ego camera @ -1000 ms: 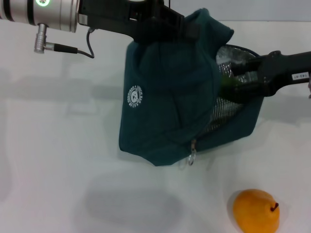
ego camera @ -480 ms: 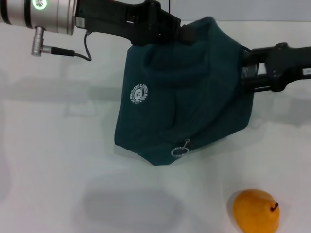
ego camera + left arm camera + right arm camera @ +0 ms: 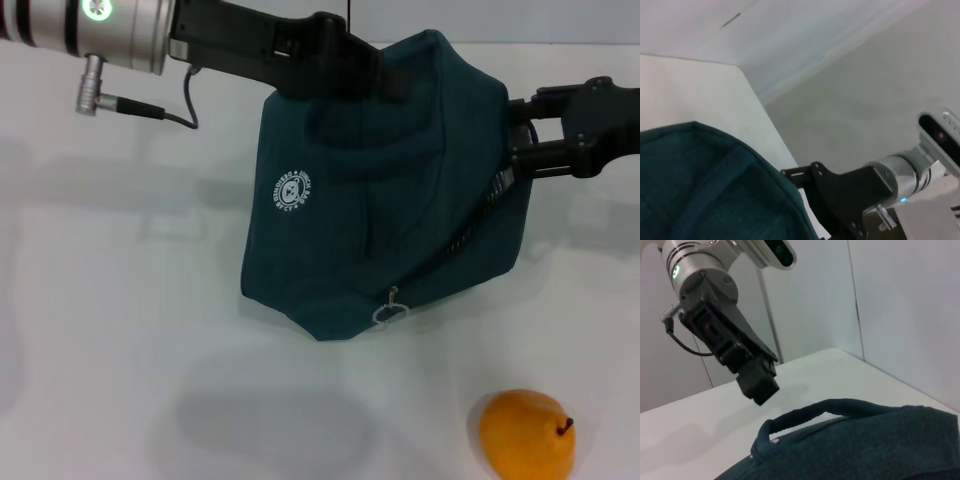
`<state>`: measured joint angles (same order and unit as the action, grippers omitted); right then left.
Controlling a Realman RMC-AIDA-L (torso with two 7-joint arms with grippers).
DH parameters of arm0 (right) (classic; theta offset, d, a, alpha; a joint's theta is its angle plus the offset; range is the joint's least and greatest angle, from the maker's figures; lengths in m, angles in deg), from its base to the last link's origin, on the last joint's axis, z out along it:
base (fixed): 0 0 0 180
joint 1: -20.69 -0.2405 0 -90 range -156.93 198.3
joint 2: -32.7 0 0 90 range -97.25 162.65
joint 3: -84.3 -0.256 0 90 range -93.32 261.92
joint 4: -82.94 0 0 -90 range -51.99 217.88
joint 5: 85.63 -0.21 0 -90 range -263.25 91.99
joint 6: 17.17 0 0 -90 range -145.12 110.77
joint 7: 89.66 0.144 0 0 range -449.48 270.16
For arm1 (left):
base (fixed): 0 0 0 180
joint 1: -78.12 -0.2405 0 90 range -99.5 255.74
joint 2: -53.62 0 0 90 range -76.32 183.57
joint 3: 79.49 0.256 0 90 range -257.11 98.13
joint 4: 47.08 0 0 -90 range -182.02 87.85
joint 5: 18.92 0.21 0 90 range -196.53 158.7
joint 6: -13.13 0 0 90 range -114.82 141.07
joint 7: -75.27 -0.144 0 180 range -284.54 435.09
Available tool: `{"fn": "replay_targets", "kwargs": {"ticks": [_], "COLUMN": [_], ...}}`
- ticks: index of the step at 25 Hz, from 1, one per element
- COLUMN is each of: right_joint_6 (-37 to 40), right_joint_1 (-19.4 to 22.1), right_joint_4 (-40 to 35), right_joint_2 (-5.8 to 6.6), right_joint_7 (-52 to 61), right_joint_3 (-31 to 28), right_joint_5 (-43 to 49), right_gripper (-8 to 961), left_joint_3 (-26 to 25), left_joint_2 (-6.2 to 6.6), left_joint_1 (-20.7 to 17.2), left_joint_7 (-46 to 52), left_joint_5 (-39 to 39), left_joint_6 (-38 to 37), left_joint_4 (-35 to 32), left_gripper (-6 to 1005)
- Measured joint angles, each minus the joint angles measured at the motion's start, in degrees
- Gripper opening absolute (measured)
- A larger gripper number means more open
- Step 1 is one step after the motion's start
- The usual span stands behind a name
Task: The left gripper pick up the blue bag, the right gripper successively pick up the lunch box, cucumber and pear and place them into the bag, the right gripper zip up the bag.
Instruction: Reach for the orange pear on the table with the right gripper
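Now the right claw (image 3: 515, 135) has drawn back from the blue bag (image 3: 380, 200), grip unclear, leaving the pear (image 3: 527, 435) on the worktop (image 3: 120, 330) next, while the left claw (image 3: 385, 80) holds the bag by its top.

Bare lab-like test space: plain white table (image 3: 120, 330), blank white walls (image 3: 900, 305), grey floor (image 3: 875, 100).

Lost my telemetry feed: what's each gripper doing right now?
Left gripper: shut on the blue bag, holding its top.
Right gripper: at the bag's right side, cannot be told.
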<state>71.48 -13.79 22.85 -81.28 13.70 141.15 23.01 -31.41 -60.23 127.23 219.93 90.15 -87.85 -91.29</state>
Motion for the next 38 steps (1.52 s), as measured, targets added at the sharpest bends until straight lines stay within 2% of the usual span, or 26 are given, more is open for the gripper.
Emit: {"fn": "replay_targets", "kwargs": {"ticks": [6, 11, 14, 24, 28, 32, 33, 38], "right_joint_6": [-1.11, -2.35, -2.93, -5.51, -7.02, -7.70, -8.03, -9.30], "right_joint_1": [-0.34, -1.04, -1.68, -2.23, -3.43, -5.76, -6.19, -7.71], "right_joint_4": [0.13, 1.04, 1.93, 2.90, 2.59, 2.96, 3.03, 3.84], "right_joint_2": [-1.01, -1.10, -1.09, -1.09, -1.19, -1.08, -1.06, -1.10], "right_joint_7": [-1.80, -1.94, -1.97, -2.53, -2.76, -2.78, -2.79, -2.84], "right_joint_3": [0.43, 0.75, 1.20, 1.03, 1.04, 0.96, 0.97, 1.76], "right_joint_5": [0.33, 0.61, 0.97, 1.43, 0.02, 0.07, 0.22, 0.50], "right_gripper": [713, 712, 711, 710, 709, 709, 709, 710], "left_joint_3": [2.79, 3.02, 3.08, 4.64, 7.10, 7.30, 7.32, 7.36], "left_joint_2": [-0.15, -0.38, -0.38, -0.48, -1.04, -1.41, -2.15, -2.86], "left_joint_1": [0.63, 1.88, 2.08, 1.45, 1.58, 1.92, 2.60, 2.77], "left_joint_7": [0.16, 0.14, 0.31, 3.30, 4.59, 4.81, 5.41, 6.92], "left_joint_5": [2.24, 4.79, 5.99, 6.78, 7.28, 8.19, 10.32, 12.52], "left_joint_6": [0.31, 0.34, 0.34, -0.92, -0.92, -0.67, -0.34, 0.36], "left_joint_4": [-0.46, -1.12, -2.77, -11.10, -11.75, -11.79, -11.97, -13.61], "left_gripper": [63, 197, 368, 546, 572, 579, 579, 578]}}
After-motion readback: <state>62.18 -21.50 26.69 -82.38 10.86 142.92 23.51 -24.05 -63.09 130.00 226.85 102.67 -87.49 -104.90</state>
